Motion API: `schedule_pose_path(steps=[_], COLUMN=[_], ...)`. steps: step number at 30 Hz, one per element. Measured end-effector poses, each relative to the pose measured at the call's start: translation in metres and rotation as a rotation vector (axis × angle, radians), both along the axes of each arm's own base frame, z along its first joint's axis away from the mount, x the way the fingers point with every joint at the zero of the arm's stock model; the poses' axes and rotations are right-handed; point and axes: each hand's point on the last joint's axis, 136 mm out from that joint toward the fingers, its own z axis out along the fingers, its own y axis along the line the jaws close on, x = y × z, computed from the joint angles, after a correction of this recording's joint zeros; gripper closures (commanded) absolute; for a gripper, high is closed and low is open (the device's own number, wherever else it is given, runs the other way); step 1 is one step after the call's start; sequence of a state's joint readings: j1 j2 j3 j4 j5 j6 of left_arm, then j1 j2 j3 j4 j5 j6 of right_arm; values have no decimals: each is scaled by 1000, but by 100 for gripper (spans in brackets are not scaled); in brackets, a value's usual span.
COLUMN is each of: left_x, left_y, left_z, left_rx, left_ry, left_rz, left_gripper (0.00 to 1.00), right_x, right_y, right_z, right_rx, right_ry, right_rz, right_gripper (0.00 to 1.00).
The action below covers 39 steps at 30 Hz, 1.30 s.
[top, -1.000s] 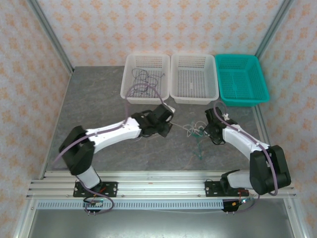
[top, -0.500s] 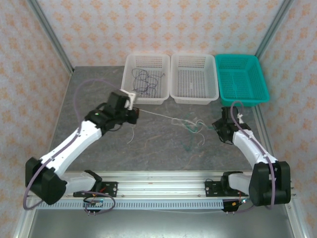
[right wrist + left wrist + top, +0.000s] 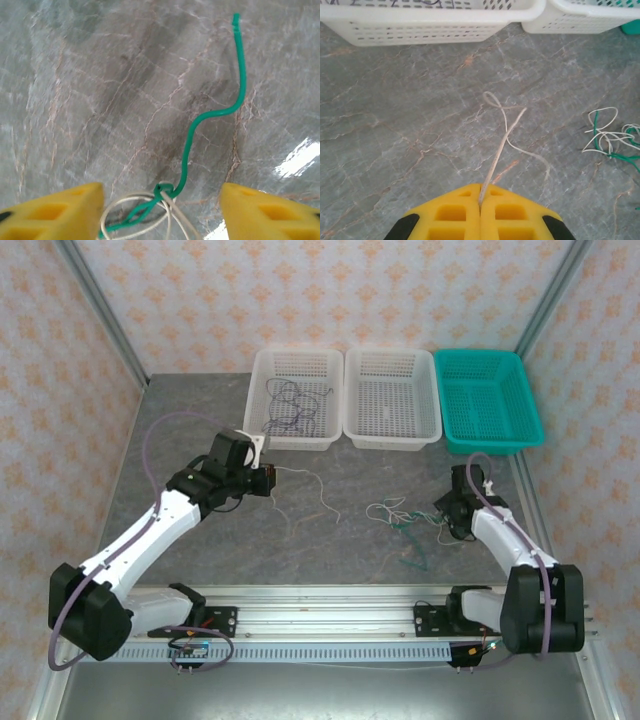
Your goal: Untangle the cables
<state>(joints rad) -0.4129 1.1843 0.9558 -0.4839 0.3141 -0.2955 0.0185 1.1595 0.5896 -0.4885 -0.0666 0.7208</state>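
Note:
My left gripper [image 3: 268, 478] is shut on one end of a thin white cable [image 3: 312, 483], which trails slack to the right across the table. In the left wrist view the white cable [image 3: 501, 145] runs out from between the shut yellow fingers [image 3: 481, 199]. A small tangle [image 3: 392, 512] of green and white cables lies right of centre. My right gripper [image 3: 446, 516] stands open just right of it. In the right wrist view the green cable [image 3: 190, 142] is knotted with white loops [image 3: 131, 212] between the spread jaws of the right gripper [image 3: 161, 195], touching neither finger.
Three baskets line the back: a white basket [image 3: 258, 420] holding several dark thin cables [image 3: 292, 402], a second white basket [image 3: 392, 436], and a teal basket [image 3: 490, 444]. A loose green end [image 3: 414, 562] lies toward the front rail.
The right gripper has opened and let go of the tangle. The white cable, taut between the left gripper and the tangle half a second ago, now lies slack and apart from it.

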Motion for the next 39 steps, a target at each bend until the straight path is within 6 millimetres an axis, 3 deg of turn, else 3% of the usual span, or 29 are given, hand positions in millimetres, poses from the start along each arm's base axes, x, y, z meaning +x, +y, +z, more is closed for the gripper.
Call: schedule_pose_path(steps=[3, 7, 11, 15, 17, 21, 24, 27, 30, 32, 33, 34, 38, 39], left_x=[2, 0, -8, -17, -22, -29, -32, -35, -39, -39, -39, -39, -37, -36], left_y=[-6, -26, -48, -63, -70, -79, -86, -90, -93, -92, -92, -91, -86, -85], left_z=[13, 58, 111, 144, 152, 149, 143, 141, 140, 139, 139, 138, 136, 136], left_rx=[-15, -68, -132, -157, -164, -153, -146, -145, -144, -141, -140, -136, -108, -105], left_ry=[-28, -119, -223, -283, -297, -286, -266, -259, -254, -251, -250, -248, -254, -255], left_rz=[-15, -80, -157, -217, -247, -293, -312, -327, -339, -338, -338, -334, -318, -311], left_gripper=[100, 100, 100, 100, 100, 100, 100, 100, 100, 100, 100, 98, 60, 55], right_x=[5, 25, 32, 28, 20, 6, 3, 9, 17, 21, 22, 23, 34, 37], right_y=[10, 40, 95, 161, 194, 241, 269, 289, 300, 304, 304, 305, 296, 291], right_z=[30, 103, 173, 215, 230, 243, 244, 236, 223, 217, 216, 216, 234, 238], right_rx=[-27, -53, -39, 20, 44, 60, 70, 64, 58, 58, 60, 64, 23, 9], right_ry=[-66, -307, -578, -799, -919, -1065, -1110, -1107, -1087, -1074, -1072, -1074, -1128, -1132], right_rz=[78, 232, 486, 787, 942, 1166, 1293, 1370, 1407, 1411, 1409, 1402, 1304, 1265], right_gripper=[22, 25, 26, 24, 16, 13, 18, 36, 71, 100, 100, 100, 100, 100])
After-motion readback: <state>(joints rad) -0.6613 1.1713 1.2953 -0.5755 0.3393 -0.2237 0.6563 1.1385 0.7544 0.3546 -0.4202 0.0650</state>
